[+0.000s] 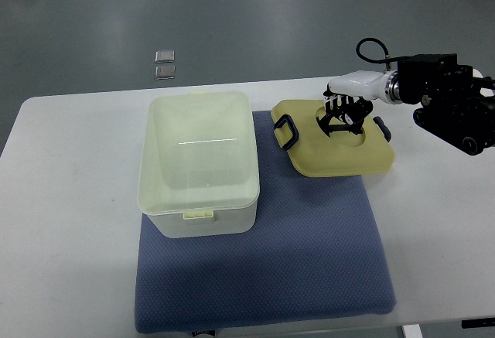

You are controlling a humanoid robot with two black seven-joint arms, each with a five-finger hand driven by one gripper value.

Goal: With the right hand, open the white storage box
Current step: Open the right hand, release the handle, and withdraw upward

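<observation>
The white storage box [198, 168] stands on the left part of a blue mat [309, 253], its lid off and a small latch tab at its near edge. My right hand [343, 115] comes in from the right edge and grips the yellow lid with dark handles, well to the right of the box. Its dark fingers point down, closed on the dark piece in the lid's middle. The left arm does not show.
The mat lies on a white table [69, 222]. The yellow lid rests partly on the mat's far right corner. Two small shiny squares [165, 64] lie on the grey floor beyond the table.
</observation>
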